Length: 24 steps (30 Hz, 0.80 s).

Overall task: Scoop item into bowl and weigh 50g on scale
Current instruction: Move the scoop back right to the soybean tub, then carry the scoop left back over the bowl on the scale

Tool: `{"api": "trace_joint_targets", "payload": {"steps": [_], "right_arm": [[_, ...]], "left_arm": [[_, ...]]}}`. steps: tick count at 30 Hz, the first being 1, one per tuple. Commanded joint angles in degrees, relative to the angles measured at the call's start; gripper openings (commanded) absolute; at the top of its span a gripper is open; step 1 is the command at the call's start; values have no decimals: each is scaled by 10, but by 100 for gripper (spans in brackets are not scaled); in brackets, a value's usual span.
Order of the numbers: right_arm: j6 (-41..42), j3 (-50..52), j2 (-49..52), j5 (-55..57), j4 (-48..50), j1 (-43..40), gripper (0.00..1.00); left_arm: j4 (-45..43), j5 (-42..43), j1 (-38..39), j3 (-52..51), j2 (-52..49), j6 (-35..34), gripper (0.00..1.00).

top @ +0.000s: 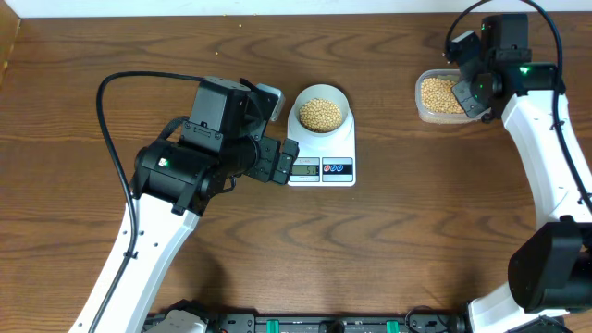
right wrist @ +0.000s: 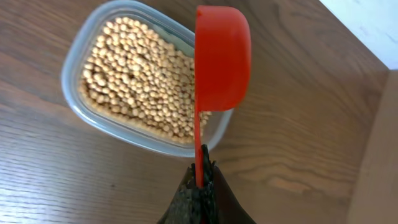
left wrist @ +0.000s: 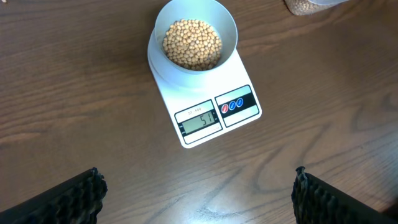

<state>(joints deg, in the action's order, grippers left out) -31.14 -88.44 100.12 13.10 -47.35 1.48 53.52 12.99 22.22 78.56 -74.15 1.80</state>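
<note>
While the left pincer (left wrist: 198,171) stands spread, the bowl (left wrist: 227,45) sits on the scale (left wrist: 176,104) ahead.

L-wrist view: tub (left wrist: 305,5) cut off top; fingers (left wrist: 68,200) cropped btm.

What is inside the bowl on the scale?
A heap of tan beans fills the bowl, which sits on the scale. The beans cover the bowl's bottom, so anything beneath them cannot be seen.
</note>
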Motion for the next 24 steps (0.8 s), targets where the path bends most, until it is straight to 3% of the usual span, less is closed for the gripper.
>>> {"api": "trace_joint_targets", "payload": {"steps": [1, 12, 24], "right_arm": [[-8, -11, -10, 7, 0, 4, 1], [41, -11, -7, -392, 121, 29, 1], [16, -3, 14, -501, 120, 122, 1]], "left_arm": [[0, -6, -2, 3, -2, 10, 98], [0, -6, -2, 3, -2, 10, 98], [0, -6, -2, 3, -2, 10, 98]]}}
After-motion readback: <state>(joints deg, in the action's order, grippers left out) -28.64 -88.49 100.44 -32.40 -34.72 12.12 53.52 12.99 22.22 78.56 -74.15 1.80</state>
